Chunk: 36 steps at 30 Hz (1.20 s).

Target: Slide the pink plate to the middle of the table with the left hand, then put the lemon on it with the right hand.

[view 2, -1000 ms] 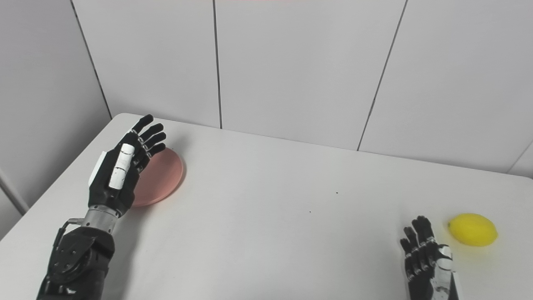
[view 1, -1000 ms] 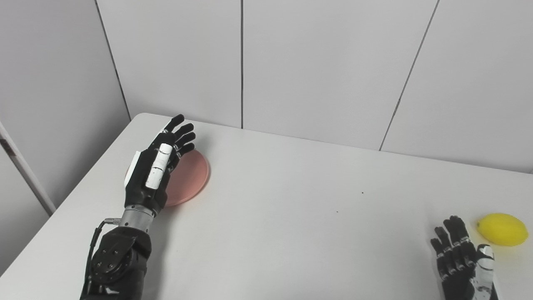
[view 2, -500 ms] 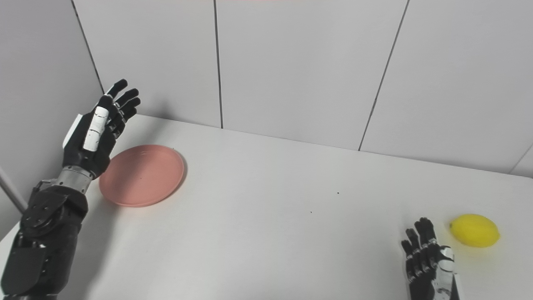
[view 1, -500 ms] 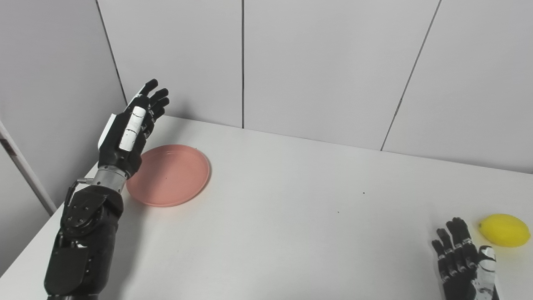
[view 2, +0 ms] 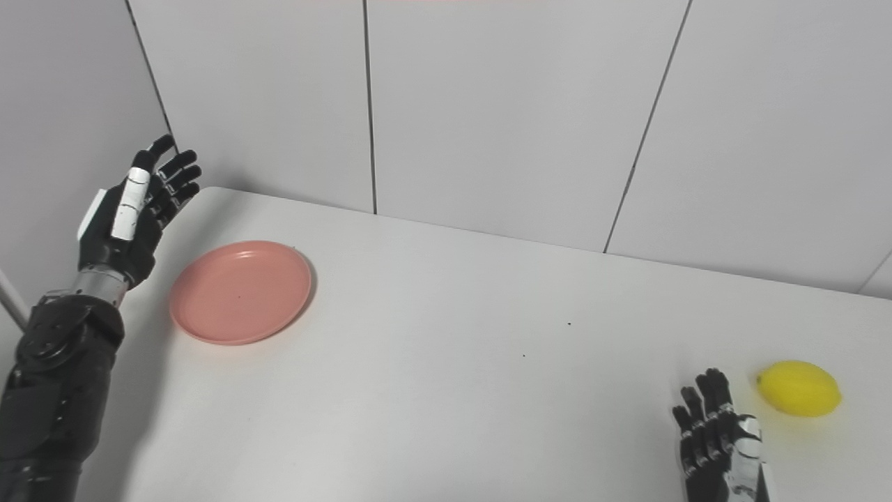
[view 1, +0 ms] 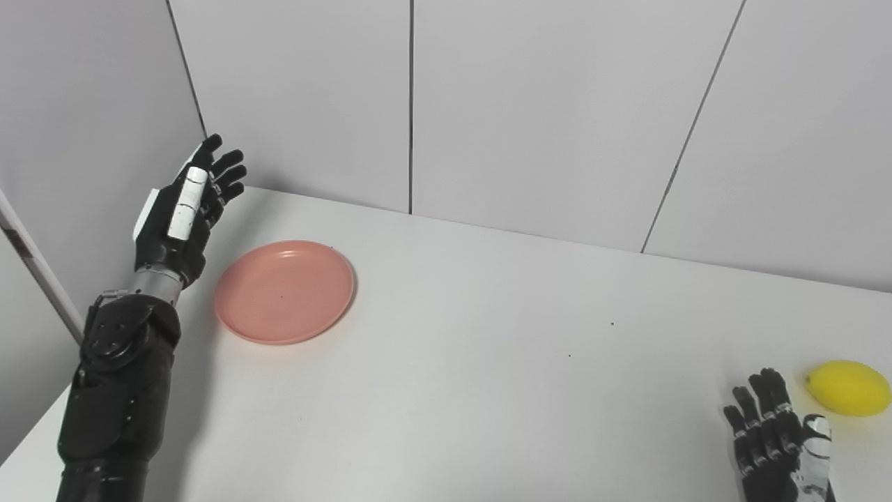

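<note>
The left hand [view 1: 180, 219] hangs raised beside the plate [view 1: 284, 291] at the surface's [view 1: 488, 362] far left, fingers spread, empty. The right hand [view 2: 718, 446] lies spread near the lemon [view 2: 799, 388].

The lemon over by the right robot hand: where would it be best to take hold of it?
Probably across its fat middle, coming down from above. The lemon lies on its side on the table, pointed ends left and right, so those ends would slip. The open right robot hand sits just beside it, apart.
</note>
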Available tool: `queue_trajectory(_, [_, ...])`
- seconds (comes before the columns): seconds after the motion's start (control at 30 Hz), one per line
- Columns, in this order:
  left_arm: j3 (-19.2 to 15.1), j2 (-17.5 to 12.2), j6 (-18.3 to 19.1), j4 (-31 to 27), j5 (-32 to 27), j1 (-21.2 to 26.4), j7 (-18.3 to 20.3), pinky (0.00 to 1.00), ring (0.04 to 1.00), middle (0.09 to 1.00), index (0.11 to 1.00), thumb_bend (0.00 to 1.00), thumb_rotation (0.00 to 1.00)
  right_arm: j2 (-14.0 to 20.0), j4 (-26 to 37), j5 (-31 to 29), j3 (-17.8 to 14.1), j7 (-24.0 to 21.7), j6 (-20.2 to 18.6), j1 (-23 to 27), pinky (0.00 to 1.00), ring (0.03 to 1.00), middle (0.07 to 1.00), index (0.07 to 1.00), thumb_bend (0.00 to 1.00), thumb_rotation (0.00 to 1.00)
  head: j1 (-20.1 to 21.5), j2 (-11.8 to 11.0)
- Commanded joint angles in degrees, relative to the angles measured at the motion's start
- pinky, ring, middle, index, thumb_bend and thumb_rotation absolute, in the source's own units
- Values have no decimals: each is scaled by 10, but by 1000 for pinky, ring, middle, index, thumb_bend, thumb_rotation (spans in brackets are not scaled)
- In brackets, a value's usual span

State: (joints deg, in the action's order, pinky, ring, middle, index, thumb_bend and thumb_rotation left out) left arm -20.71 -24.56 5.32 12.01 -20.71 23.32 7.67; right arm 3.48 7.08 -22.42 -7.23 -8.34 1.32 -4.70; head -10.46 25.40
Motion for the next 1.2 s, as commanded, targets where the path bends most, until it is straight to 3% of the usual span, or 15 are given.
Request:
queue_trajectory(0.0, [-9,-19,-33,6,2,27,0,912,875,863,899,933,749,-6,-5,-5,5,-2,-12,-14,1000,985,985,959,702,1000,0,0])
queue_trajectory(0.2, [-13,-16,-52,55,-8,32,11,963,915,897,943,884,747,-8,0,-7,5,2,-14,-16,1000,974,976,947,705,1000,1,1])
queue_trajectory(0.3, [-13,-16,-65,97,-1,38,6,935,907,899,932,900,752,-8,0,-7,6,0,-12,-16,1000,978,981,956,711,1000,3,3])
queue_trajectory(0.43, [-12,-20,-96,144,5,42,10,934,894,884,924,848,780,-8,1,-7,6,0,-13,-16,1000,985,987,962,709,1000,4,5])
queue_trajectory(0.67, [-19,-30,-132,224,1,47,22,947,927,902,921,884,730,-10,8,-6,7,1,-15,-18,1000,978,979,954,704,1000,7,9])
queue_trajectory(0.8, [-16,-34,-161,268,3,54,35,895,901,883,904,899,715,-11,12,-4,7,5,-20,-19,1000,976,976,948,714,1000,7,10])
queue_trajectory(1.03, [-5,-34,-195,311,11,64,44,890,906,899,930,884,737,-10,6,-3,8,1,-16,-16,1000,980,979,957,706,1000,10,8])
queue_trajectory(1.17, [-3,-23,-181,291,6,58,41,932,916,904,936,866,740,-11,9,3,10,4,-17,-17,1000,978,978,949,708,1000,12,10])
